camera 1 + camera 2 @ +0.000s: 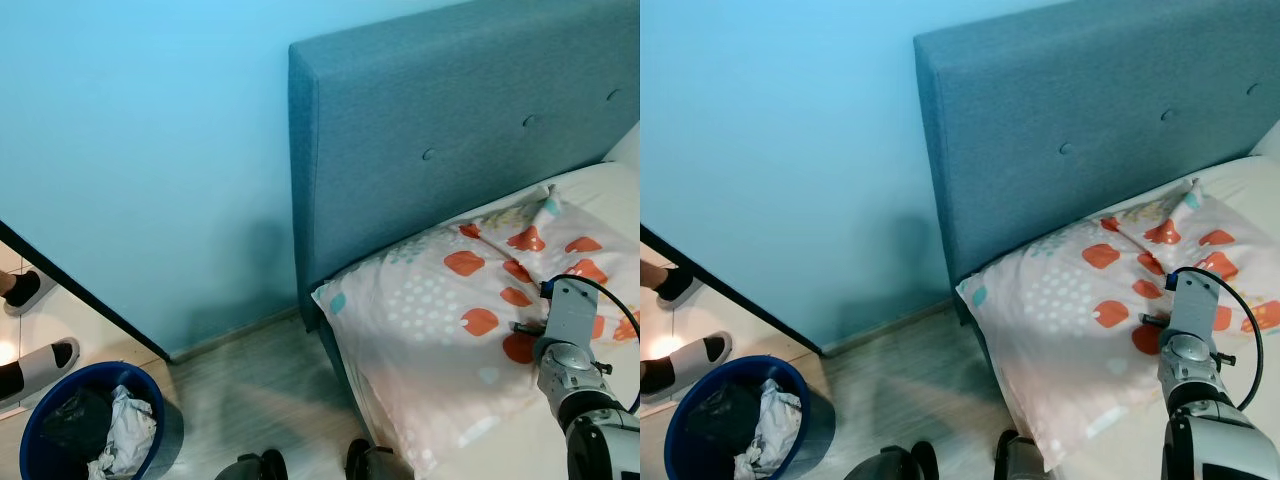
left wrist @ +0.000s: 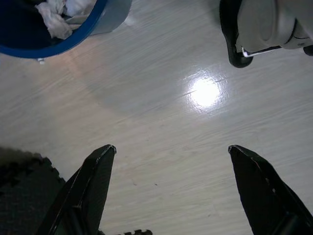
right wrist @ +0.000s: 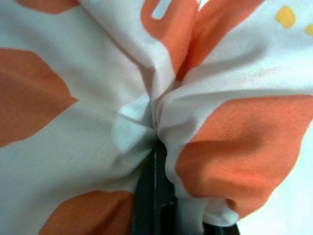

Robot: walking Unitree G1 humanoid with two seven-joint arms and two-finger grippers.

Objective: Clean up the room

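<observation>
The right claw [image 3: 155,166] pinches a fold of the pillow [image 1: 450,320] lying on the bed [image 1: 600,190] by the headboard. The left claw [image 2: 171,186] hangs spread above the floor. Next, probably lift and straighten the pillow.

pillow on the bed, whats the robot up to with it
The right claw is shut on a pinch of the pillow, white with orange patches, which lies on the bed against the blue headboard. The left claw hangs open over the wooden floor, near a blue bin holding crumpled paper. A person's feet in slippers stand at the doorway.
</observation>
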